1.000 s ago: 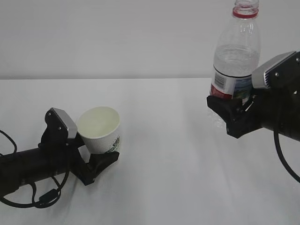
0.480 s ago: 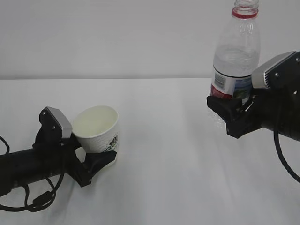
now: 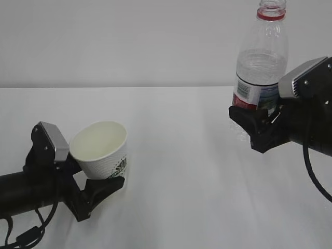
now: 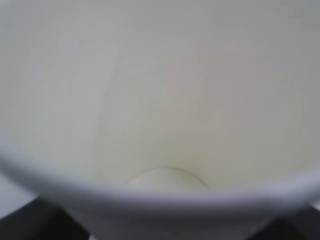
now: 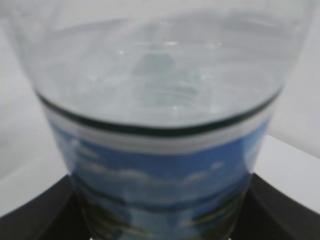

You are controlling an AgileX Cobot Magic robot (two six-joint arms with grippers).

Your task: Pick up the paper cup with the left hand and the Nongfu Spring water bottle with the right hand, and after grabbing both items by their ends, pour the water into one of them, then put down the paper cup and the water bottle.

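Observation:
The white paper cup leans with its mouth up and toward me, its small green logo facing right. My left gripper is shut on the cup's base, low at the left. The cup's pale inside fills the left wrist view, and its round bottom looks bare. At the right, the Nongfu Spring water bottle stands upright above the table, uncapped, with a red neck ring. My right gripper is shut on its lower end. Water sits above the blue landscape label, with dark fingers on either side.
A white table runs back to a plain white wall. Black cables hang under the left arm near the front edge. The right arm's body fills the right border.
My left arm has drawn back to the left and nearer the front edge, carrying the cup along. The right arm and the bottle have not moved.

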